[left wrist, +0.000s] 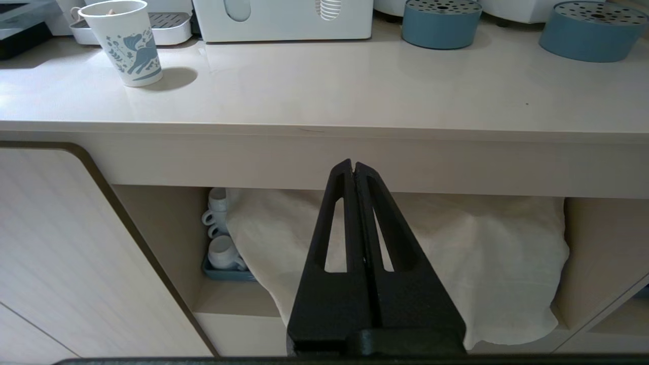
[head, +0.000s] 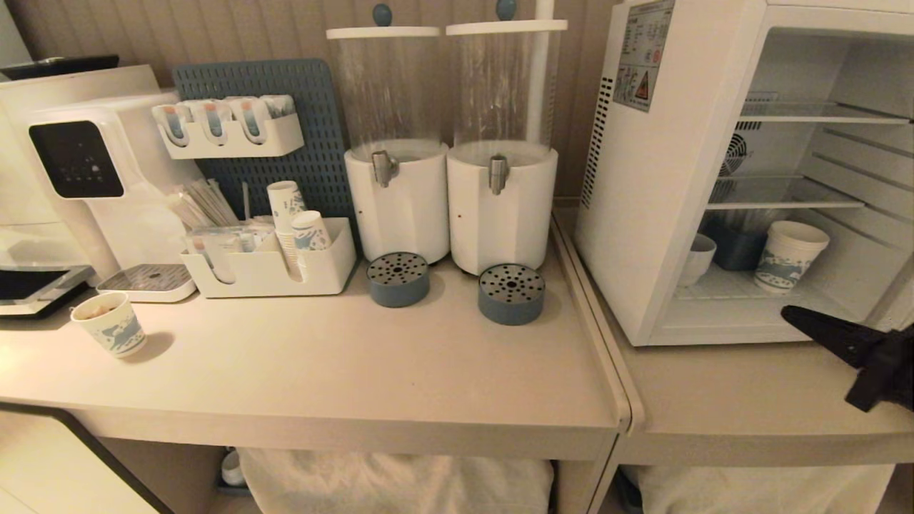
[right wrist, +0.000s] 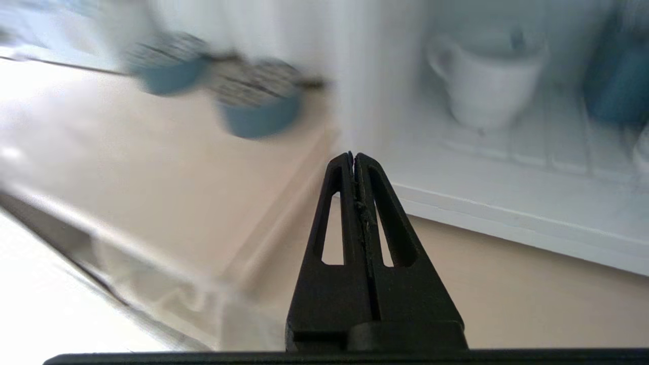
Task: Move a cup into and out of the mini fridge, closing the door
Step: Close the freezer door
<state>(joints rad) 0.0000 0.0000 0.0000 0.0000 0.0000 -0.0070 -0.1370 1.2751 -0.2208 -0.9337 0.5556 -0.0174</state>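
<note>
The cup (head: 696, 258) is half hidden behind the left front wall of the mini fridge (head: 660, 214) in the head view; its handle is not seen there. The fridge is cut off by the right and top edges, and only a sliver of the open door is seen. The right gripper (head: 789, 314) is cut off at the right edge. In the right wrist view the cup (right wrist: 487, 83) and the blue drip trays (right wrist: 256, 109) are smeared by blur. The sticker (head: 643, 53) text is too small to read.
</note>
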